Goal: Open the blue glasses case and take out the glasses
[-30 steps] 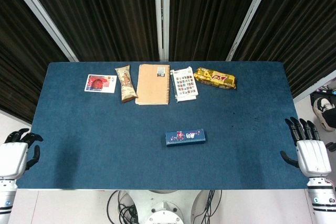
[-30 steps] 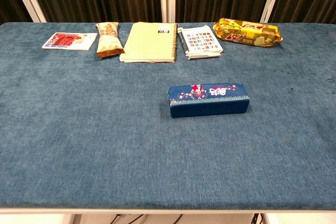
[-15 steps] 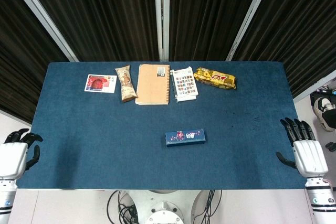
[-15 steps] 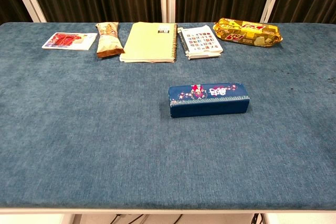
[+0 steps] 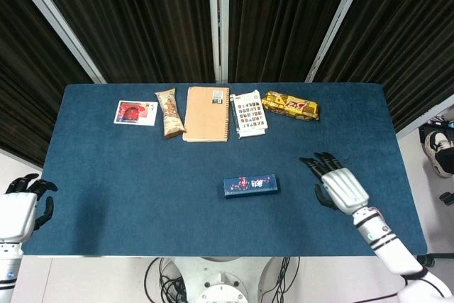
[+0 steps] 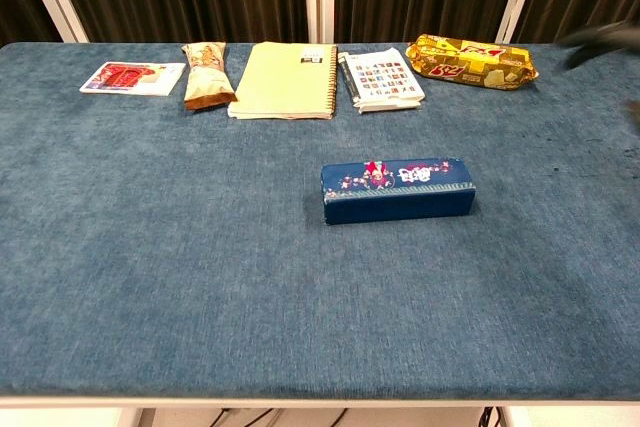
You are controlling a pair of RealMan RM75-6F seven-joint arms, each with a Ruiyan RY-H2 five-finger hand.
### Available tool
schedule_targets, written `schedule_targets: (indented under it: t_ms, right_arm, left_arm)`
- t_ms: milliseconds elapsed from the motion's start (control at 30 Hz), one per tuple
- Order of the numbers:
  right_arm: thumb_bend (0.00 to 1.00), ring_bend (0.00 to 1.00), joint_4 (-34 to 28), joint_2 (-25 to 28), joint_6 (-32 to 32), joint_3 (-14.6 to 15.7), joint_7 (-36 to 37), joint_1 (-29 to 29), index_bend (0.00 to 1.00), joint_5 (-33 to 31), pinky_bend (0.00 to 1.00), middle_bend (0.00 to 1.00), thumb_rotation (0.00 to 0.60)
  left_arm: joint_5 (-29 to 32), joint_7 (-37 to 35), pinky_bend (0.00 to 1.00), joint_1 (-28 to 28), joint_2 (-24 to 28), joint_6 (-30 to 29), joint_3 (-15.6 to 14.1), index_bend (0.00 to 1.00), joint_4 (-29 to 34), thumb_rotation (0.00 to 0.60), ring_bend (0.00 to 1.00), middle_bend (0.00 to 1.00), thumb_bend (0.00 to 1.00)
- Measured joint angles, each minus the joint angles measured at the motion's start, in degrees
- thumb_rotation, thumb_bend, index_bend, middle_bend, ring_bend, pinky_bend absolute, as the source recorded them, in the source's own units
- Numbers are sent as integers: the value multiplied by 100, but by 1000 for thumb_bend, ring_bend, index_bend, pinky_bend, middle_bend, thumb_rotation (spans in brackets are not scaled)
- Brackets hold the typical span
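From the head view, the closed blue glasses case (image 5: 250,185) lies near the front middle of the table (image 5: 106,168). The right hand (image 5: 335,183) hovers just right of it, fingers spread wide, holding nothing. The left hand (image 5: 21,207) sits off the table's left edge, fingers loosely apart and empty. In the chest view, the case (image 6: 397,189) rests shut, lid on, with a notebook (image 6: 284,79) well behind it.

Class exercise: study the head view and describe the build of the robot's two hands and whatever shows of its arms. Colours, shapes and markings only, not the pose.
Both the left hand and the right hand have a pale silver-white, ribbed back plate and slender black fingers. The right forearm is a white tube ringed with dark bands and a small green mark near the wrist. A loose black cable shows on the right forearm, none on the left.
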State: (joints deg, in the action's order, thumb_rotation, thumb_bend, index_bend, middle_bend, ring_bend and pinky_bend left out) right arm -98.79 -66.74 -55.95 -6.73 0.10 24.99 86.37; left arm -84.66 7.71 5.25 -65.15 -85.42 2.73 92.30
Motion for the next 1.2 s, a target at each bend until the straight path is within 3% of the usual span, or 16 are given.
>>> schedule_targets:
  t_ms: [100, 233, 400, 633, 967, 1200]
  right_arm:
    - [922, 8, 69, -328, 806, -159, -7, 584, 0, -373, 9, 208, 600]
    - [954, 8, 349, -963, 1556, -351, -46, 1330, 0, -907, 9, 220, 600]
    - [955, 8, 911, -1684, 1900, -554, -208, 1935, 0, -1390, 9, 217, 600]
    - [952, 5, 1393, -2105, 2271, -627, -566, 2489, 0, -1984, 0, 216, 600]
    - [911, 5, 896, -1948, 2572, -310, -756, 2745, 0, -2198, 0, 271, 600]
    - [853, 7, 96, -1229, 2080, 317, -1032, 2384, 0, -1515, 0, 307, 600]
  left_arm:
    - [6, -14, 254, -1, -2, 2, 2, 438, -7, 600, 198, 404, 566]
    - [13, -31, 254, -3, 3, 3, 4, 438, -12, 600, 198, 404, 566]
    - [18, -47, 254, -1, 4, 11, 6, 438, -20, 600, 198, 405, 566]
    - [26, -31, 254, 3, 7, 18, 10, 439, -7, 600, 198, 405, 566]
    - [41, -29, 254, 9, 11, 32, 14, 439, -3, 600, 199, 406, 566]
    - [31, -27, 254, 5, 10, 22, 11, 439, 1, 600, 199, 406, 566]
